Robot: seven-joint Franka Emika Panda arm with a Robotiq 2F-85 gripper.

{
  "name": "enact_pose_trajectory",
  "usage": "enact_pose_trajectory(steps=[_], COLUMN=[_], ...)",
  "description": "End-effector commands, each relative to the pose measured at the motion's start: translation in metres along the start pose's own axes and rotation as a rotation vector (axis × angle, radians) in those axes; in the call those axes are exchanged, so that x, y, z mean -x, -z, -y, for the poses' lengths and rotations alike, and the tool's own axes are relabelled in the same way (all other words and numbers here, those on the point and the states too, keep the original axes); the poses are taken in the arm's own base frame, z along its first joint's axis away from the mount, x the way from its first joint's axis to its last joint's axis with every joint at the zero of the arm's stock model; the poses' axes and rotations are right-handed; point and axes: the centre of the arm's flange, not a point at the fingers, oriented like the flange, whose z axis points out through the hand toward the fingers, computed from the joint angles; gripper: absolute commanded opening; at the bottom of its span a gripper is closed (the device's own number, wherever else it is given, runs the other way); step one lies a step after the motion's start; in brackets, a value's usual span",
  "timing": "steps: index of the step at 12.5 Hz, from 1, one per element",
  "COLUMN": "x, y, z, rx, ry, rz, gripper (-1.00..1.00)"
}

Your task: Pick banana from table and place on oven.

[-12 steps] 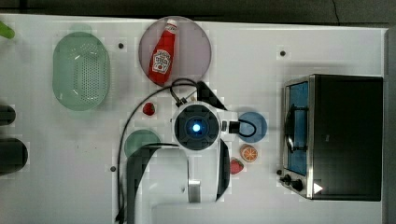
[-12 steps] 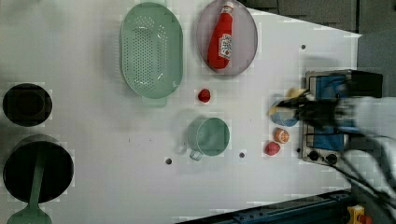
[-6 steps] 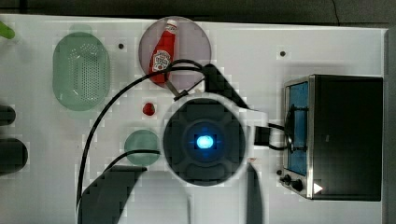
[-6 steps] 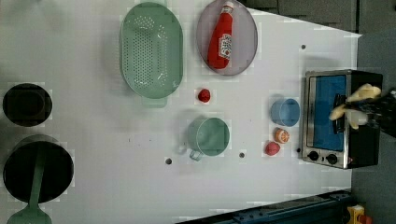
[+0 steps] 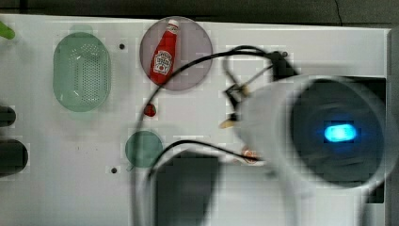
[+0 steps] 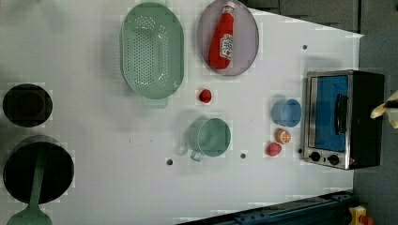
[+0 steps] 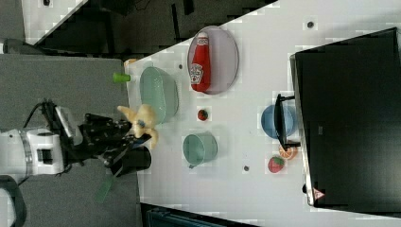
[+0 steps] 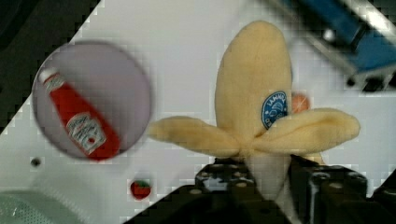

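High above the white tabletop dotted with dark round holes (image 6: pixel 117 187), the black two-fingered gripper (image 8: pixel 266 179) is clamping the lower end of a soft pale-yellow plush banana with peeled-back flaps and a round blue sticker (image 8: pixel 254 105), holding it clear of every surface. Seen from the right view, the banana (image 7: pixel 140 121) is sitting at the tip of the gripper (image 7: pixel 124 137) on the white robot arm (image 7: pixel 33 151), towards the right view's left, well apart from the boxy black-topped toaster oven with a silver frame and blue-tinted glass door (image 7: pixel 350 118). At the left view's right edge a yellow flap of the banana (image 6: pixel 387 107) is showing just beyond the oven (image 6: pixel 342 119). On the table, a red ketchup bottle (image 6: pixel 223 40) is lying on a round grey plate (image 6: pixel 246 47), beside a pale green perforated colander (image 6: pixel 151 49). A green mug (image 6: pixel 210 137), a small blue bowl (image 6: pixel 287 112), a round orange slice (image 6: pixel 282 136) and two red strawberries (image 6: pixel 204 96) (image 6: pixel 273 149) are resting nearby
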Motion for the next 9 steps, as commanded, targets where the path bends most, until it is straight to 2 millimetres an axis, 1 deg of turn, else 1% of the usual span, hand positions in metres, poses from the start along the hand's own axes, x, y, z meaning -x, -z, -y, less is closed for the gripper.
enact_pose_trajectory(steps=[1,3,5,7,9], x=[-0.069,-0.111,-0.150,-0.182,-0.204], y=[-0.034,-0.052,-0.073,-0.094,-0.117], z=[-0.051,-0.087,-0.126,-0.164,-0.196], rx=[0.039,0.048,0.058,0.079,0.118], ry=[0.113,0.156,0.195,0.219,0.232], rz=[0.063,0.064,0.039,0.000,-0.010], gripper=[-0.50,-0.50,-0.50,-0.50,-0.50])
